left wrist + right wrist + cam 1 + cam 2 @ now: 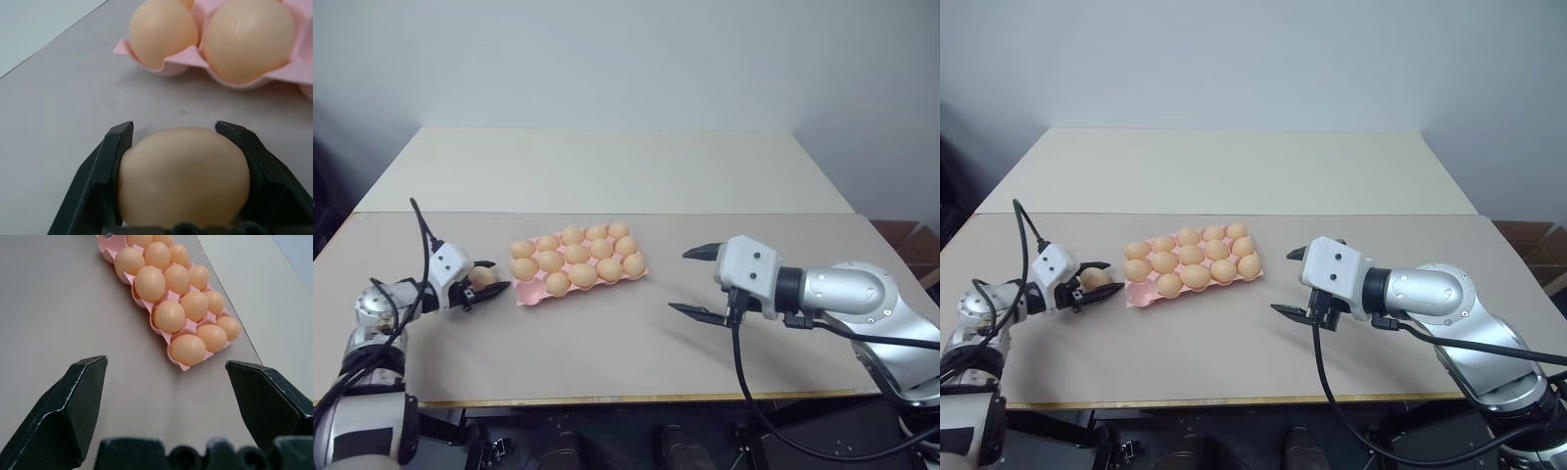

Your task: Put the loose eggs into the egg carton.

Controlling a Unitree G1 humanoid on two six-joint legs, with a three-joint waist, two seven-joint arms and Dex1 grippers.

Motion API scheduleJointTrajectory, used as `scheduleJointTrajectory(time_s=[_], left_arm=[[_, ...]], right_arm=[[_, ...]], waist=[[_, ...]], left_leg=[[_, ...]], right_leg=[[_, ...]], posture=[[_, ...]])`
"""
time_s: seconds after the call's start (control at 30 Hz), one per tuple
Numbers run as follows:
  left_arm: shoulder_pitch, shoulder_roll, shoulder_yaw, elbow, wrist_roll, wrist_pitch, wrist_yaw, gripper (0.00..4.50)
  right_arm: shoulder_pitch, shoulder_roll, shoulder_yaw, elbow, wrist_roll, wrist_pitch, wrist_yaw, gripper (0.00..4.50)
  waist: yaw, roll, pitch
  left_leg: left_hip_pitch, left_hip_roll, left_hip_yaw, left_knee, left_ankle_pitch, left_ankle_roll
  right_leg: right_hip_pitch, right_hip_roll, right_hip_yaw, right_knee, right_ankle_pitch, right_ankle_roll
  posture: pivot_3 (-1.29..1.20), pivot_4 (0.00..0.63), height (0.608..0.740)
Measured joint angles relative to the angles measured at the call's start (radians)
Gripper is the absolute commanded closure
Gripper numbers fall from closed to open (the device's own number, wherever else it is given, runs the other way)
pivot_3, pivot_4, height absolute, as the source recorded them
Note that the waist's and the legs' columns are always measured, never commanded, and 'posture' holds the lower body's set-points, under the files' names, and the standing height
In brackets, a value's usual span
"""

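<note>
One loose egg (481, 278) lies just left of the egg carton (530, 294) on the table (607, 343).

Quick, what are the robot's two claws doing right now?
Left gripper: jaws closed on a loose egg.
Right gripper: jaws open, empty.

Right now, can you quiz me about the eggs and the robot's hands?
1. True or false: the left gripper is shut on an egg.
2. How many cups of the tray have no egg? A: none. B: one. C: three.
3. Fill in: the right gripper hangs over the table with its fingers ____ and nothing between them.

Key: 1 true; 2 B; 3 open.
</note>
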Motion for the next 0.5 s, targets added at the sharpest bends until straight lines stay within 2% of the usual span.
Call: scheduleJointTrajectory(time_s=[0.13, 0.27, 0.37, 0.5], left_arm=[[0.090, 0.014, 0.047, -0.157, -0.089, 0.064, -0.056, 2.02], [0.188, 0.012, 0.084, -0.429, -0.223, 0.197, -0.115, 2.02], [0.243, -0.026, 0.082, -0.627, -0.305, 0.303, -0.133, 2.02], [0.249, -0.070, 0.040, -0.689, -0.305, 0.337, -0.131, 2.02]], right_arm=[[-0.001, 0.005, 0.001, 0.001, -0.006, 0.000, 0.000, 0.00], [-0.009, 0.022, 0.005, 0.005, -0.008, 0.000, -0.001, 0.00], [-0.027, 0.035, 0.006, 0.018, -0.012, 0.000, -0.009, 0.00], [-0.030, 0.045, 0.006, 0.023, -0.018, 0.000, -0.020, 0.00]], waist=[[0.008, 0.000, 0.000], [0.017, 0.000, 0.000], [0.018, 0.000, 0.000], [0.019, 0.000, 0.000]], left_leg=[[-0.002, 0.000, 0.000, 0.000, 0.000, 0.000], [-0.002, -0.001, 0.000, 0.000, 0.000, 0.000], [-0.002, -0.001, 0.000, 0.000, 0.000, 0.000], [-0.001, -0.001, 0.000, 0.000, 0.000, 0.000]], right_leg=[[0.000, -0.001, 0.000, -0.001, 0.001, -0.003], [0.000, -0.001, 0.000, -0.001, 0.000, -0.005], [0.000, -0.001, 0.001, -0.001, 0.000, -0.003], [0.000, 0.000, 0.001, 0.000, -0.001, 0.000]], posture=[[0.00, 0.150, 0.740], [0.00, 0.150, 0.740], [0.00, 0.150, 0.740], [0.00, 0.150, 0.740]])
